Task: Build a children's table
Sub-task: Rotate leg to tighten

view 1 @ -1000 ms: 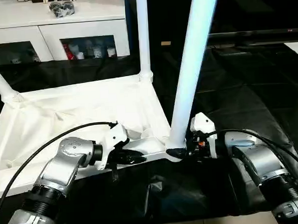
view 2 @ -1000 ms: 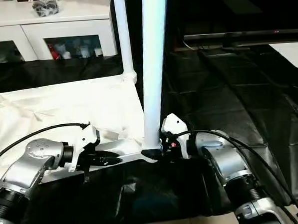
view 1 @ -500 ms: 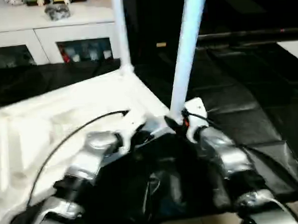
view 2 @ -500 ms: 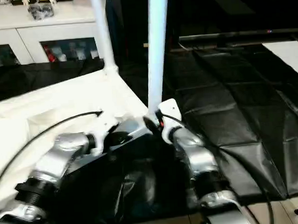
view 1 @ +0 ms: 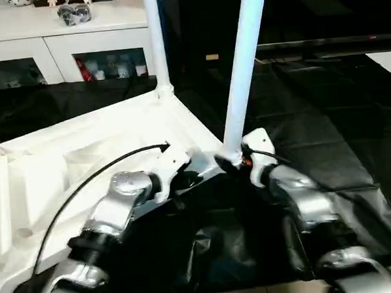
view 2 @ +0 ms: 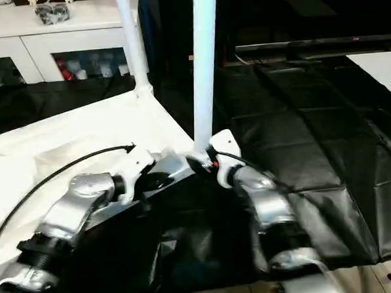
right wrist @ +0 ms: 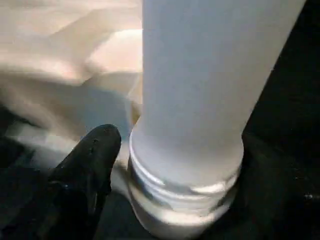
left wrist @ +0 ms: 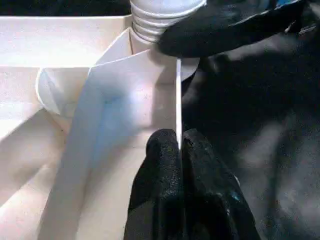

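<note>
The white tabletop (view 1: 83, 139) lies upside down on the black-draped table (view 1: 312, 127). Two white legs stand upright in its corner sockets: a far leg (view 1: 155, 43) and a near leg (view 1: 241, 72). My left gripper (left wrist: 179, 147) is shut on the tabletop's thin near rim, close to the near corner (view 1: 189, 179). My right gripper (view 1: 226, 163) holds the near leg at its threaded base. One of its black fingers (right wrist: 90, 160) presses the leg (right wrist: 200, 100) just above the socket; the other is hidden behind it.
A white cabinet (view 1: 65, 35) with glass doors stands behind the table. A dark flat bar (view 1: 321, 45) runs along the back right. The black drape hangs over the table's front edge between my forearms.
Both arms have stretched forward and the tabletop has slid away from me and turned to the left. The near leg now stands straighter. Both grips stay where they were.
</note>
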